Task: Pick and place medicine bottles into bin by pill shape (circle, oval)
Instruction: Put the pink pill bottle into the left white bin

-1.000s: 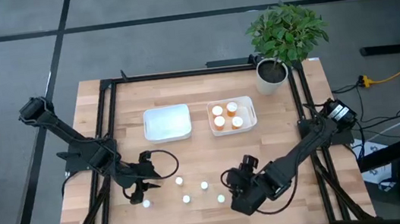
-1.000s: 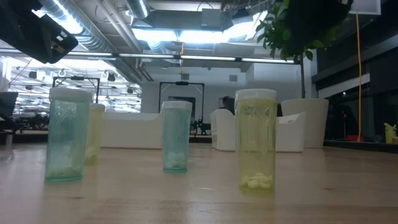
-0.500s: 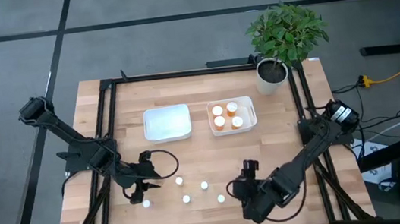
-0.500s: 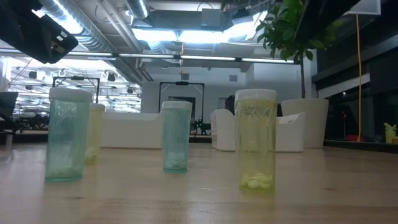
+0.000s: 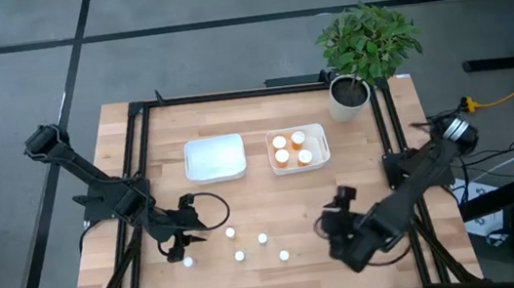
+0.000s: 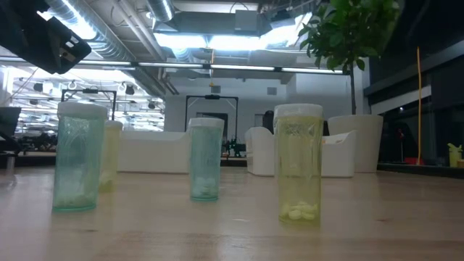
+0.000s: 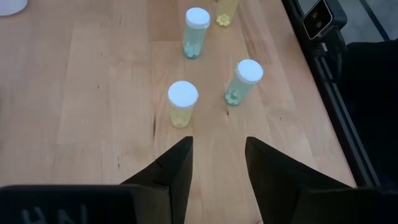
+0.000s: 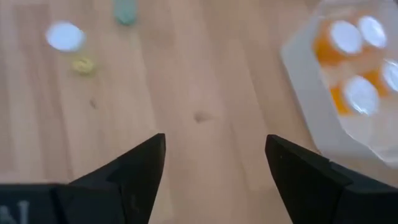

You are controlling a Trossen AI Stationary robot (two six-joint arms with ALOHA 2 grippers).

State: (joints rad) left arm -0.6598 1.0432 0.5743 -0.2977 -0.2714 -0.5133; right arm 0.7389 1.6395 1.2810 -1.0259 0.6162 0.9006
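Note:
Several small white-capped medicine bottles with pale yellow or teal bodies stand upright on the wooden table near its front edge. My left gripper hovers open just left of them, with nothing between its fingers. It points at the nearest yellow bottle. My right gripper hangs wide open above bare table right of the group. Orange bottles stand in the right-hand white bin.
A second white bin sits left of the one with the orange bottles, with nothing showing in it. A potted plant stands at the far right corner. A black frame runs around the table.
My right gripper has swung toward the table's right edge, away from the small bottles, and has rolled about its own axis while staying open. The bottles and my left gripper have kept still.

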